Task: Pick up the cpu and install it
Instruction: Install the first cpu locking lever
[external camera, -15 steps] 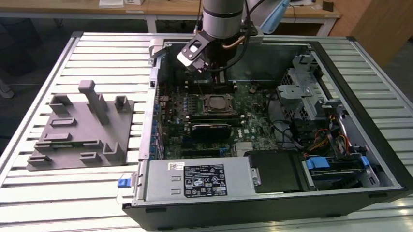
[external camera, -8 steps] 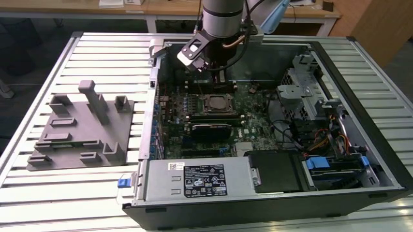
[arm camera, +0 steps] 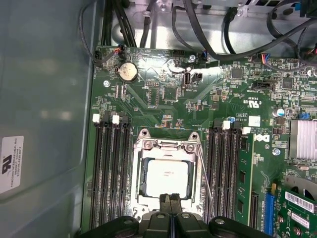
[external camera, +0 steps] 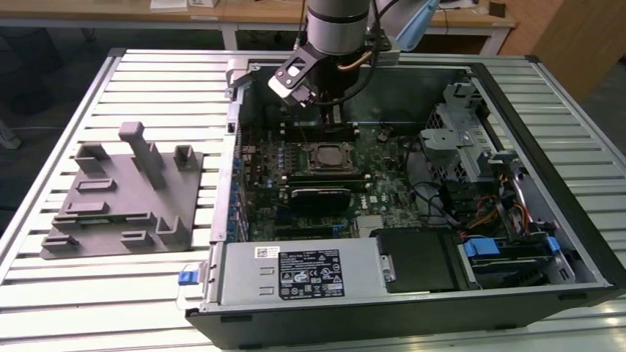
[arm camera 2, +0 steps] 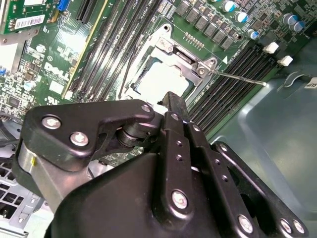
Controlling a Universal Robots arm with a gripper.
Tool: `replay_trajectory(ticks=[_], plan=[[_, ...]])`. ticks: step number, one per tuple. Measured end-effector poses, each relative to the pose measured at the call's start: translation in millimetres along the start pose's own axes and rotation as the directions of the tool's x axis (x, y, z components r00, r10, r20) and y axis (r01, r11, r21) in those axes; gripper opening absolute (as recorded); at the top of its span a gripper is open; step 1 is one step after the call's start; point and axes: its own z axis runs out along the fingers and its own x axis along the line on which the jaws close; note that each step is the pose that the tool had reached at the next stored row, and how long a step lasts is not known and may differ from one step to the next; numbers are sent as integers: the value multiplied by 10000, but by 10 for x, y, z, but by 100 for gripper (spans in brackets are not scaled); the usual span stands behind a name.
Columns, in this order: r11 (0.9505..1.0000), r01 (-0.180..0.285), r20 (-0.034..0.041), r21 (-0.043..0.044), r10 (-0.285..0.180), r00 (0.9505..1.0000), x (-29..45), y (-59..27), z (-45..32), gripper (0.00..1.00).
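The cpu (arm camera: 166,176) lies flat inside the black-framed socket (arm camera: 143,148) on the green motherboard, its silver top facing up. It shows again in the second wrist view as the cpu (arm camera 2: 159,79), and in the exterior view as the cpu (external camera: 327,155) in the middle of the open computer case. My gripper (arm camera: 171,199) hangs above the socket's edge with its two black fingers pressed together and nothing between them. In the second wrist view the gripper (arm camera 2: 172,98) ends just short of the chip. From outside, the gripper (external camera: 327,117) is inside the case, behind the socket.
A thin metal socket lever (arm camera: 204,183) stands beside the socket, with black memory slots (arm camera: 110,168) on both sides. Case walls (external camera: 577,242), drive cages and cables (external camera: 470,147) crowd the exterior view's right. A grey tray (external camera: 117,198) with upright posts sits on the slatted table.
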Motion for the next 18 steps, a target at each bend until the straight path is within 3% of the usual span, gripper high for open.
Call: replay_trajectory(ticks=[18], plan=[[10000,-1,1,1,1,10000,0,2,-63,11]])
